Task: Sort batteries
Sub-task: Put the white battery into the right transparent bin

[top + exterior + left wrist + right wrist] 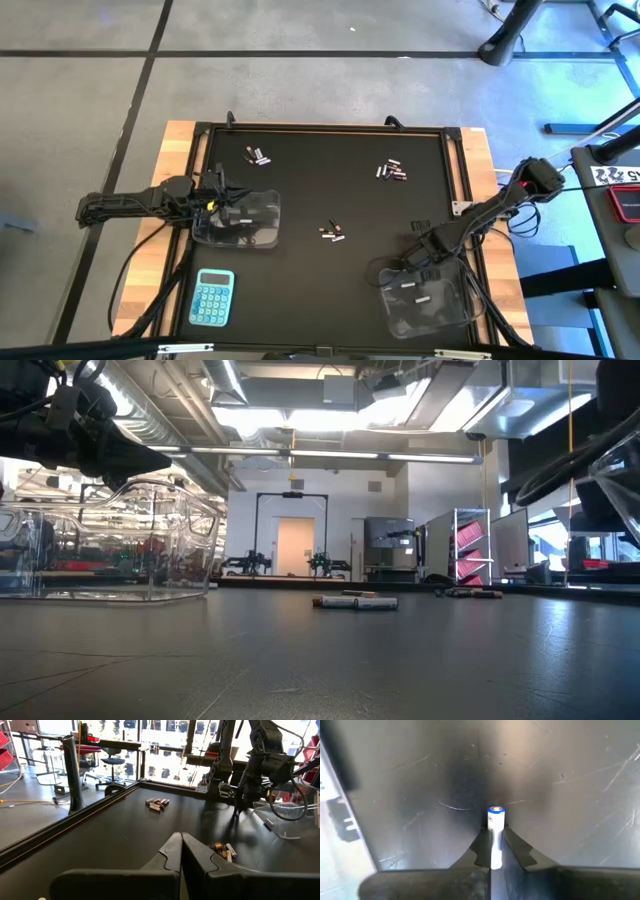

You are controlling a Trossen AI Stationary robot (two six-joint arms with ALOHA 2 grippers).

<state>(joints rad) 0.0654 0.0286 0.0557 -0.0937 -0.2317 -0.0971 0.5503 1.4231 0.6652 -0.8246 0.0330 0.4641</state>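
Right end effector is clenched on a silvery-white battery just beside the right tub. Step in hand, I'd say: carrying it to drop. Next: lift over the rim. Left end effector, pinched empty, waits over the left tub; loose batteries lie mid-counter.

The surface is a matt black mat, finely scratched, over pale bare wood that shows at its left and right edges. The two tubs and are clear, glossy plastic. The right hand has matt dark plastic fingers closed on a smooth white battery with a shiny blue-ringed metal end. The calculator looks like smooth blue plastic.
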